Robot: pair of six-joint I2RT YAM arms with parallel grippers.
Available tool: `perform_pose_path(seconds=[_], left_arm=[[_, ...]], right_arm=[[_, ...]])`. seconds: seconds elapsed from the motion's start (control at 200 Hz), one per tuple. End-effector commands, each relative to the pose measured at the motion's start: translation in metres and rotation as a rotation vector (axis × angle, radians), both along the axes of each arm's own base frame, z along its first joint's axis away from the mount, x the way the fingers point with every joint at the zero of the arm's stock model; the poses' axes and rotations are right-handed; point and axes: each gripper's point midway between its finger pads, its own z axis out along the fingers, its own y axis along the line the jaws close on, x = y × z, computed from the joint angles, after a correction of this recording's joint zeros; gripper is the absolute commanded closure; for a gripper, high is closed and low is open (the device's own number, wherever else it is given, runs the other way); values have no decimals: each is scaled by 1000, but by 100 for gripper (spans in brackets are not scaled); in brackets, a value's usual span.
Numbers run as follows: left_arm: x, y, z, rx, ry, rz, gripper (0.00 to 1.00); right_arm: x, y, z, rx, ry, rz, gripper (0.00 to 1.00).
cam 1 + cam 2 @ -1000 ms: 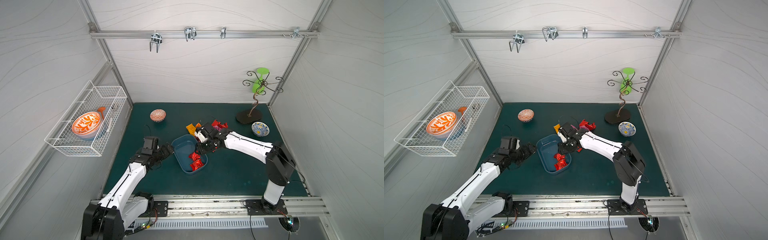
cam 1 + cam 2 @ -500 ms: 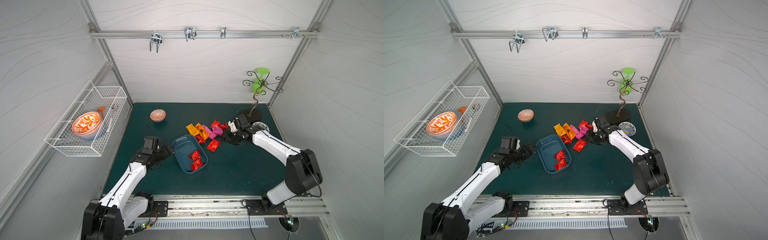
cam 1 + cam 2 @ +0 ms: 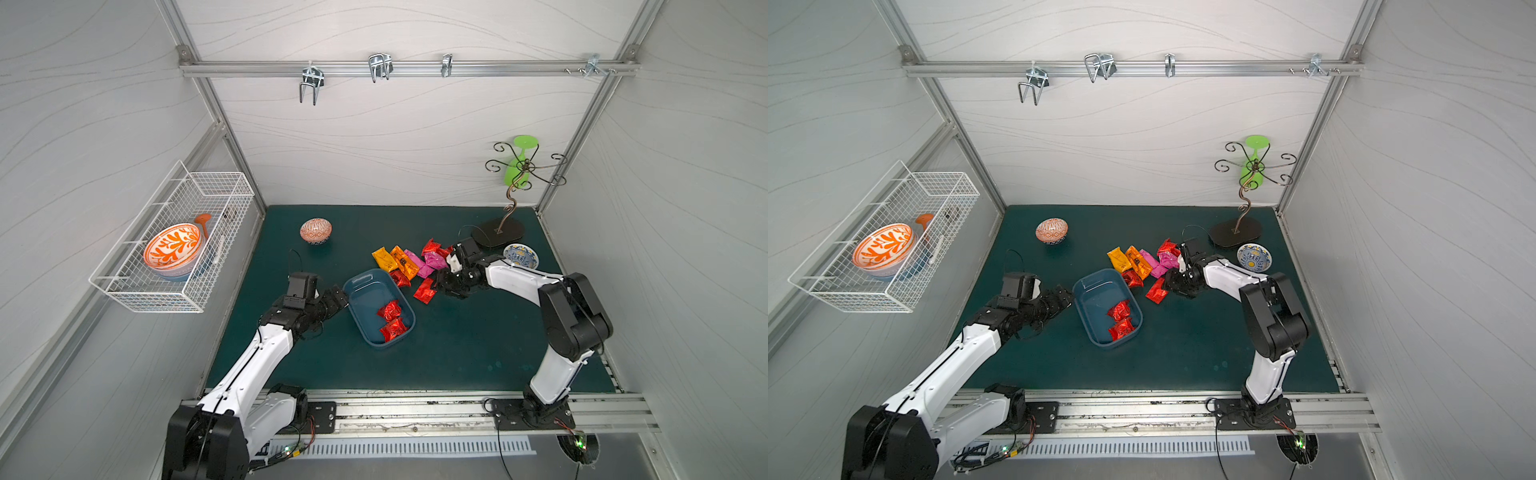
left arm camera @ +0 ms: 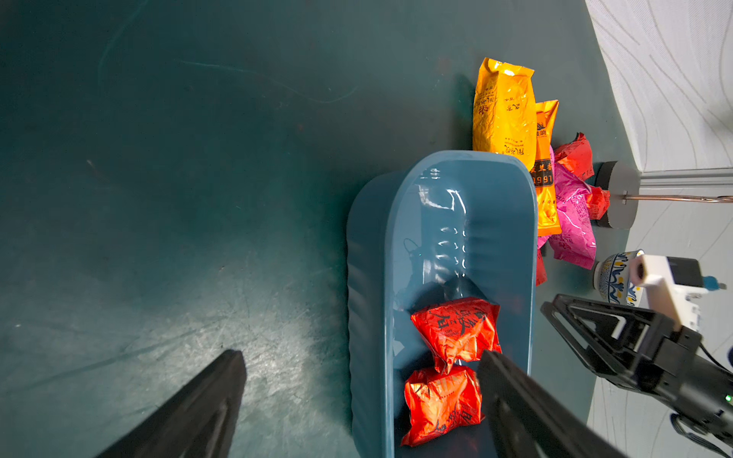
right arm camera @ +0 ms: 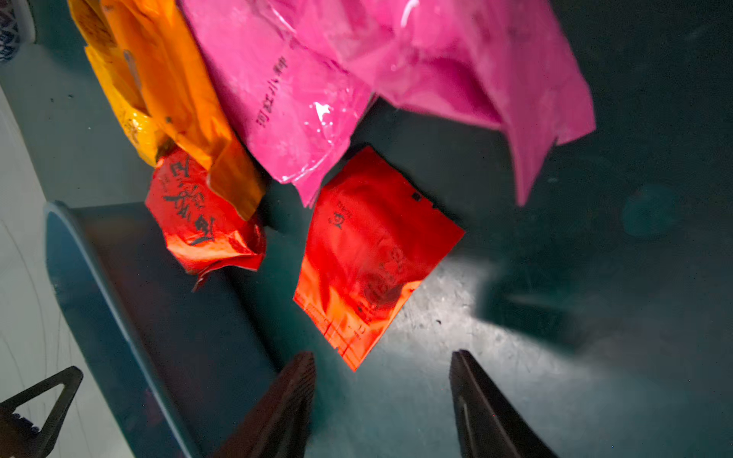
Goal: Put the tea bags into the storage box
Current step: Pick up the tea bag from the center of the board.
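The blue storage box [image 3: 362, 293] [image 3: 1094, 293] lies mid-mat with two red tea bags [image 3: 390, 319] [image 4: 456, 331] inside. More tea bags, yellow, orange, pink and red, are piled [image 3: 401, 262] [image 3: 1138, 262] just beyond its far end. One flat red tea bag [image 3: 424, 290] [image 5: 369, 253] lies alone on the mat beside the pile. My right gripper [image 3: 441, 284] [image 5: 382, 357] is open, low over the mat, its fingertips just short of that bag's corner. My left gripper [image 3: 338, 297] [image 4: 361, 357] is open and astride the box's long wall [image 4: 367, 277], gripping nothing.
A white wire basket [image 3: 195, 208] with an orange bowl hangs on the left wall. An upright patterned bowl [image 3: 316, 231] sits at the back left. A blue-yellow bowl [image 3: 520, 255] and a wire stand's dark base [image 3: 498, 233] stand behind my right arm.
My right arm swung from over the box's far end out to the right of the pile, then came back toward the lone red bag with its jaws slightly wider. The left arm stayed put.
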Motion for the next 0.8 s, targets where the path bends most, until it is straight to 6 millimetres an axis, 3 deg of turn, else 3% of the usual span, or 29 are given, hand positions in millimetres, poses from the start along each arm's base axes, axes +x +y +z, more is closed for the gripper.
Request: perform_pose_path(seconds=[0.0, 0.15, 0.435, 0.795], left_arm=[[3, -1, 4, 3, -18, -5, 4], [2, 0, 3, 5, -16, -2, 4], [2, 1, 3, 10, -21, -2, 4], [2, 1, 5, 15, -25, -4, 4]], right_arm=[[7, 11, -2, 17, -5, 5, 41], [7, 13, -14, 3, 10, -1, 44], [12, 11, -28, -30, 25, -12, 60], [15, 8, -36, -58, 21, -8, 100]])
